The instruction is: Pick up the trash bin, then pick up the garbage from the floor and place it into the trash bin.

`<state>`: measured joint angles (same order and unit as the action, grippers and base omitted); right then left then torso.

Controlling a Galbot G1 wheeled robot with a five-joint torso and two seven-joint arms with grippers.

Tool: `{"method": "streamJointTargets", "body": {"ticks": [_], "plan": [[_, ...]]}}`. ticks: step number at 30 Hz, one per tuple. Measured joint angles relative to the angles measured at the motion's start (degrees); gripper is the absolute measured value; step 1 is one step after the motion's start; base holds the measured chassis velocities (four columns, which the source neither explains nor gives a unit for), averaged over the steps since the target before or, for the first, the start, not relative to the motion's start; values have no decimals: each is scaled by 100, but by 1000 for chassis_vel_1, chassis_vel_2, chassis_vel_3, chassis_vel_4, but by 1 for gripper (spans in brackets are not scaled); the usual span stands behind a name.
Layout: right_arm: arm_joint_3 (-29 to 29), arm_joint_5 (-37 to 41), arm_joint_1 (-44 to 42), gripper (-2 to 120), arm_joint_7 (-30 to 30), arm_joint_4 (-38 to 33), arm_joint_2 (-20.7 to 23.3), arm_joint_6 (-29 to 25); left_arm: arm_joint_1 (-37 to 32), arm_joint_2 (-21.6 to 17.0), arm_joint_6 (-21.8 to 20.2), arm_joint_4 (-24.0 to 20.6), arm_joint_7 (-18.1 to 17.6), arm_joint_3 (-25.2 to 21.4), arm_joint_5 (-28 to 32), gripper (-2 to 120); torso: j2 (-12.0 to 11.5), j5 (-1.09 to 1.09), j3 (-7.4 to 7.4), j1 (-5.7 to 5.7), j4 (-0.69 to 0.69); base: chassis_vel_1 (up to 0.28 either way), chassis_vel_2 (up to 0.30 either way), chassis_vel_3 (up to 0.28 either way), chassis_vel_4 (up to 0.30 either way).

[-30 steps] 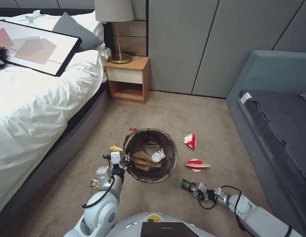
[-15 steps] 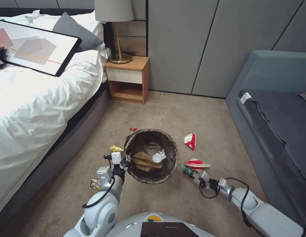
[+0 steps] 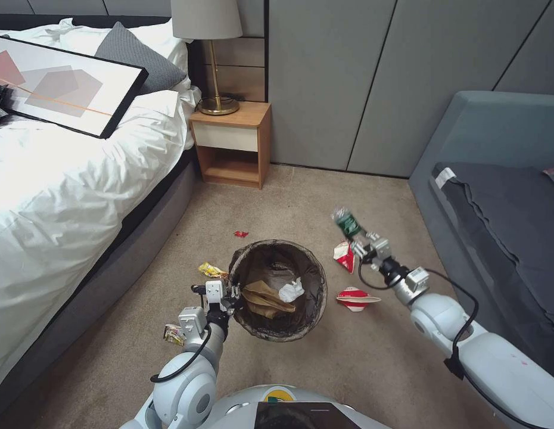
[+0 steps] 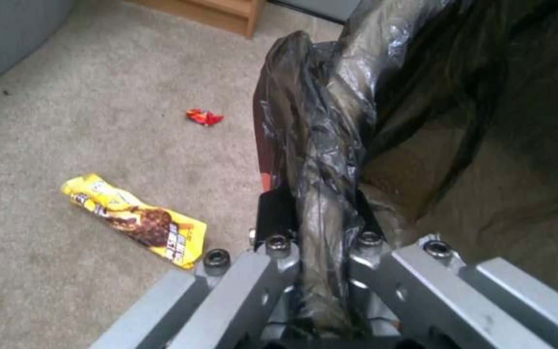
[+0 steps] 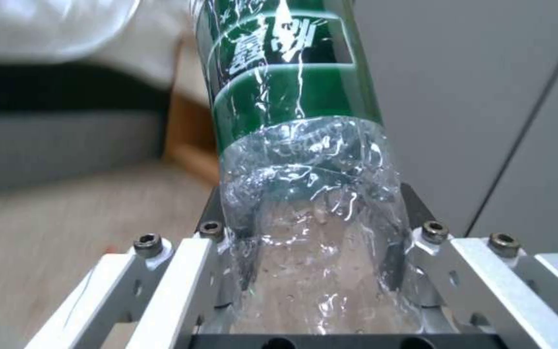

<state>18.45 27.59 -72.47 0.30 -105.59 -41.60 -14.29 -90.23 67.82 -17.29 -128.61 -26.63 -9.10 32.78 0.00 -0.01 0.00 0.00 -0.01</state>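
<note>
The trash bin (image 3: 277, 243), lined with a dark bag, hangs just off the carpet. My left gripper (image 3: 230, 293) is shut on its near-left rim, and in the left wrist view its fingers (image 4: 272, 218) pinch the liner (image 4: 331, 145). Tan paper (image 3: 262, 297) and a white tissue (image 3: 290, 291) lie inside. Raised to the right of the bin, my right gripper (image 3: 361, 245) is shut on the clear green-labelled bottle (image 3: 347, 223) (image 5: 298, 145). Two crushed red-and-white cups (image 3: 345, 256) (image 3: 355, 298) lie on the floor below it. Left of the bin lie a yellow wrapper (image 3: 210, 270) (image 4: 137, 220) and another wrapper (image 3: 173, 333).
A small red scrap (image 3: 241, 234) (image 4: 204, 117) lies beyond the bin. The white bed (image 3: 62, 196) runs along the left and a grey sofa (image 3: 497, 226) along the right. A wooden nightstand (image 3: 232, 143) with a lamp stands at the far wall.
My right gripper has lifted the bottle from low in front of the bin, up and away to the bin's far right. The bin and left gripper shifted slightly.
</note>
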Motion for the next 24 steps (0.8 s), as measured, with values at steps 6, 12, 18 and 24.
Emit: {"method": "streamJointTargets", "body": {"ticks": [6,12,18,24], "plan": [[323,111,-79,32,376,-871,-147,92,15,-12,-2,56,1,24,-2,2,0,2,0,0,0,0,0,0,0],[294,170,-173,32,459,-1855,-171,244,2,0,-6,80,2,22,-35,2,0,0,0,0,1,0,0,0,0],[128,143,-306,32,385,-2291,-143,325,-7,17,-10,81,3,15,-50,2,0,1,0,0,1,0,0,0,0],[-47,0,-548,32,192,-2622,-23,357,13,18,-20,84,6,19,-54,2,0,1,0,0,0,0,0,0,0]]}}
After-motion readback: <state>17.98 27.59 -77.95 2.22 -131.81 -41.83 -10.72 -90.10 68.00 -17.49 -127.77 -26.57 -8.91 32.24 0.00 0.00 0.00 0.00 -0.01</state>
